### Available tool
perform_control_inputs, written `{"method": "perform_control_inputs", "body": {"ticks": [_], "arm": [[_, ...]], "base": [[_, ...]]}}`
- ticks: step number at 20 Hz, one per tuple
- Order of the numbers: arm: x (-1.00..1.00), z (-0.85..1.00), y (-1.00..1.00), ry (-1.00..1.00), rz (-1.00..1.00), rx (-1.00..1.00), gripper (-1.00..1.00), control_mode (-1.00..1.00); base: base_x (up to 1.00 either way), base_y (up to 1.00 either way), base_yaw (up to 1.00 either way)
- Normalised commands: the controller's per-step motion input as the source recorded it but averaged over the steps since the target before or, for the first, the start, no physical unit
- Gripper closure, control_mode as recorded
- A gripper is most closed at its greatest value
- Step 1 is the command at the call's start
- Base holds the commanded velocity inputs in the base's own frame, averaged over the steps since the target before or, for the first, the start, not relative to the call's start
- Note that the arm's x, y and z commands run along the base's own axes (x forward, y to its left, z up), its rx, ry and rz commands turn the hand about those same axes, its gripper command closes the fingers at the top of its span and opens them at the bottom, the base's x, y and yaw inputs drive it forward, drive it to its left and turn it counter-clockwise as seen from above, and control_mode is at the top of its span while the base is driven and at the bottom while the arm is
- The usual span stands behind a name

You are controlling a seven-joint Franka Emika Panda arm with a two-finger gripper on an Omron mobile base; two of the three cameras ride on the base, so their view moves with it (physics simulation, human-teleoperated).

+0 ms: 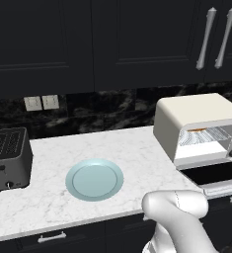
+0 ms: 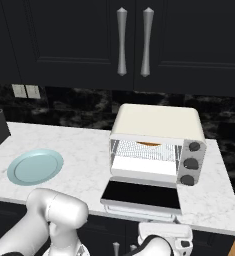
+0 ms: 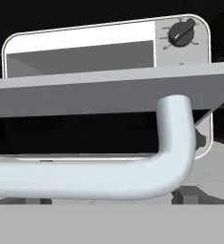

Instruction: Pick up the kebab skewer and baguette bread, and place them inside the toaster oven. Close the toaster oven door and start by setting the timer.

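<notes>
Here we are at the toaster oven (image 2: 156, 125), sitting on the marble desk (image 1: 88, 148) with its door (image 2: 141, 195) dropped flat open toward the robot, dark glass facing up. Up inside, on the wire rack, there's an orange-gold sliver that looks like the baguette bread (image 2: 150, 143); it shows from the left base view too, right at the top of the cavity. The kebab skewer I can't make out in there, it's too small or tucked out of sight. The pale blue plate (image 1: 94, 179) sits bare on the desk, well apart from the oven, and the dark slot toaster (image 1: 8, 158) is off at the far left. Now the hand view: we're looking up from under the open door, and the white bar handle (image 3: 132, 183) bends right across the lens, very close. The jaws stand wide, with nothing held between them. So by my reading the loading is done and the door-closing step is in hand. Next move, as I judge it: get under or around that handle and swing the door up until it shuts against the frame, then travel to the knobs on the right panel, where the timer (image 3: 181, 32) waits to be turned.
</notes>
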Motion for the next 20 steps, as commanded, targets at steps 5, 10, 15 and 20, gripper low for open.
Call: {"method": "perform_control_inputs", "body": {"ticks": [5,10,15,20], "arm": [[0.15,0.31,0.07,-0.04,0.00,0.00,-1.00,-1.00],[0.19,0.32,0.12,-0.03,0.00,0.00,-1.00,-1.00],[0.20,0.31,0.14,-0.03,0.00,0.00,-1.00,-1.00],[0.27,0.30,0.18,-0.02,0.00,0.00,-1.00,-1.00]], "base": [[0.00,0.00,0.00],[0.00,0.00,0.00],[0.00,0.00,0.00],[0.00,0.00,0.00]]}}
